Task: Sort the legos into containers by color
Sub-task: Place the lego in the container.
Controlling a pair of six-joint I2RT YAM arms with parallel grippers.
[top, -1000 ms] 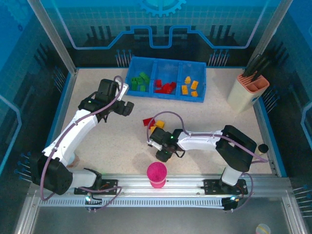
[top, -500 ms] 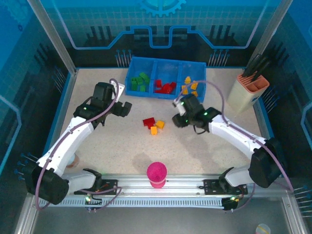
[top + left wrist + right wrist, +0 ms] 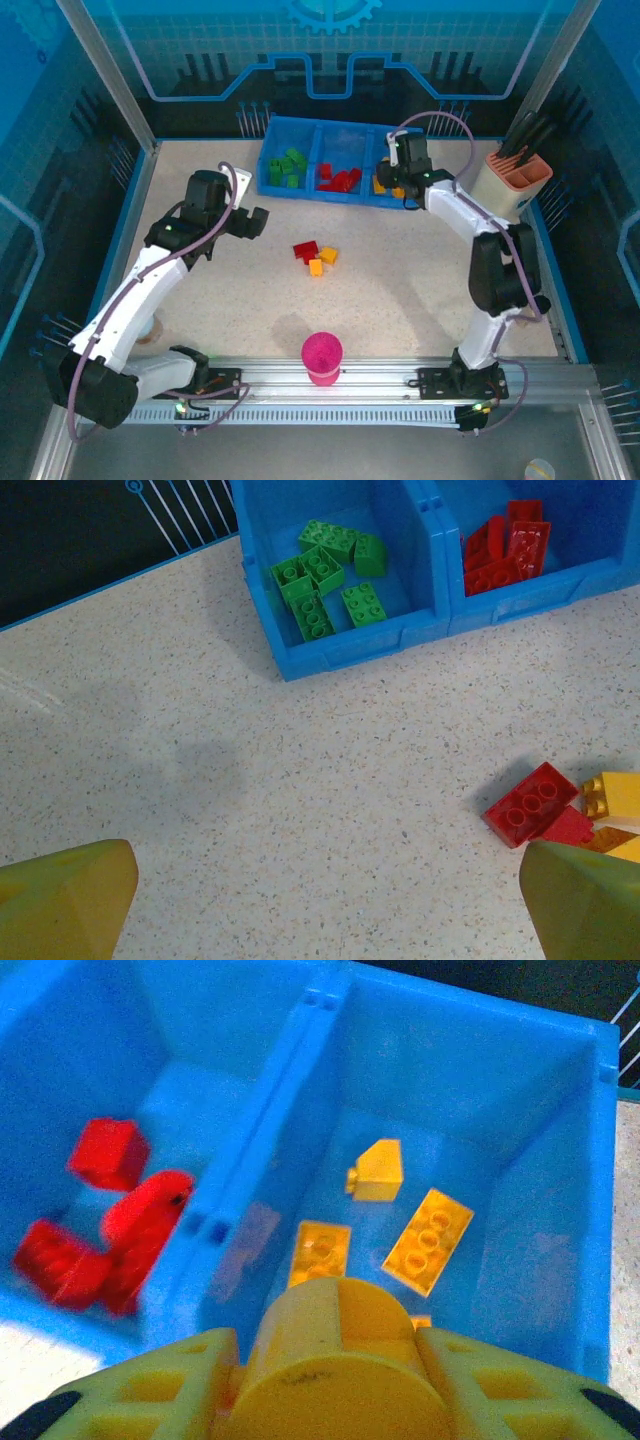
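Note:
The blue tray (image 3: 340, 196) stands at the back with three containers side by side. Green legos (image 3: 287, 168) (image 3: 325, 575) lie in the left one, red legos (image 3: 340, 180) (image 3: 110, 1220) in the middle one, yellow legos (image 3: 430, 1240) in the right one. My right gripper (image 3: 396, 178) (image 3: 335, 1385) hangs over the right container, shut on a round yellow lego (image 3: 340, 1345). On the table lie a loose red lego (image 3: 305, 250) (image 3: 530, 805) and yellow-orange ones (image 3: 322, 260) (image 3: 615, 795). Left of them my left gripper (image 3: 255, 222) (image 3: 320, 910) is open over bare table.
A magenta cup (image 3: 322, 358) stands near the front edge in the middle. A beige-and-pink utensil holder (image 3: 510, 185) stands at the back right, close to the right arm. A blue border runs round the table.
The right arm has swung from the table's middle up to the tray's right container, carrying the round yellow lego. The left arm has stayed about where it was.

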